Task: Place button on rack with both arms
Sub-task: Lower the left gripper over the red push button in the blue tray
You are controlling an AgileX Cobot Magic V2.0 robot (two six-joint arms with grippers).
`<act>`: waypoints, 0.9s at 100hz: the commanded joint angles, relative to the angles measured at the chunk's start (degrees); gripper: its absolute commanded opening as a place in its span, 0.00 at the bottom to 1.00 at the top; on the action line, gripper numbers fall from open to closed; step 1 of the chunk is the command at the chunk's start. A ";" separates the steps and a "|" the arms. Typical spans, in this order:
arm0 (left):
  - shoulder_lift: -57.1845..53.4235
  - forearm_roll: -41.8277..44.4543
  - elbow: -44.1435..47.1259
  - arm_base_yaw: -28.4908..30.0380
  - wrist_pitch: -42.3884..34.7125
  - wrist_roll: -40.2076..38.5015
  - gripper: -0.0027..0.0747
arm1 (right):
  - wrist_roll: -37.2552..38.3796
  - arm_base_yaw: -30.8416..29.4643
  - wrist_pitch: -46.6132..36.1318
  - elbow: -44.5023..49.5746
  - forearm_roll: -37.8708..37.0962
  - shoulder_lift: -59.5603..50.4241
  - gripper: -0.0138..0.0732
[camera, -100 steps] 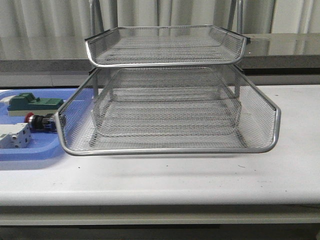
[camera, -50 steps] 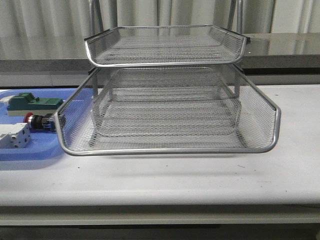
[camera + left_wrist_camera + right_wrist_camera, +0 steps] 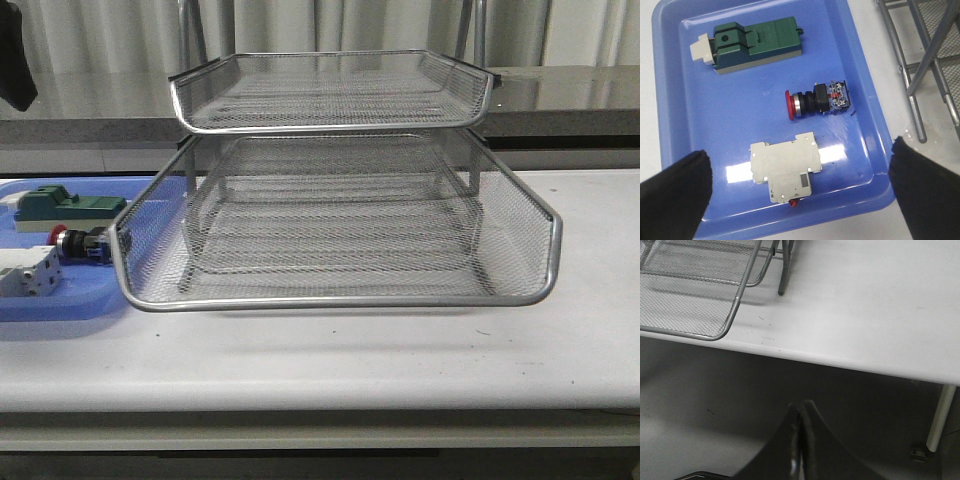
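The button [image 3: 817, 98] lies on its side in the blue tray [image 3: 740, 120], red cap pointing away from the rack [image 3: 902, 75]. In the front view the button [image 3: 80, 243] sits just left of the rack's [image 3: 330, 301] lower tier. My left gripper [image 3: 800, 197] hovers open above the tray, its black fingers [image 3: 672, 197] spread wide on either side of the white module [image 3: 785, 167], short of the button. My right gripper [image 3: 801, 410] is shut on nothing, above the table's front edge near the rack's [image 3: 685, 305] corner.
A green-topped block [image 3: 757, 44] lies at the tray's far end, beyond the button. A bit of the left arm [image 3: 15, 55] shows at the front view's top left corner. White table [image 3: 865, 315] stretches right of the rack.
A black part of the left arm has come into the front view's top left corner. The button, tray and rack have not moved.
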 commanded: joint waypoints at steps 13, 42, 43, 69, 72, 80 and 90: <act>-0.32 -0.92 -4.74 -0.39 -3.31 7.19 0.89 | -0.08 -0.31 -3.27 -1.88 0.43 0.61 0.08; 14.29 -0.92 -26.94 -0.39 13.92 21.04 0.89 | -0.08 -0.31 -3.27 -1.88 0.43 0.61 0.08; 15.17 -0.92 -27.53 -0.39 14.39 21.85 0.89 | -0.08 -0.31 -3.27 -1.88 0.43 0.61 0.08; 29.96 -1.01 -46.16 -0.39 30.57 35.78 0.89 | -0.08 -0.31 -3.27 -1.88 0.43 0.61 0.08; 31.03 -1.01 -47.46 -0.42 31.36 36.55 0.89 | -0.08 -0.31 -3.27 -1.88 0.43 0.61 0.08; 33.46 -1.01 -48.59 -0.52 31.96 38.58 0.89 | -0.08 -0.31 -3.27 -1.88 0.43 0.61 0.08; 35.31 -1.01 -48.59 -1.03 31.70 41.07 0.89 | -0.08 -0.31 -3.27 -1.88 0.43 0.61 0.08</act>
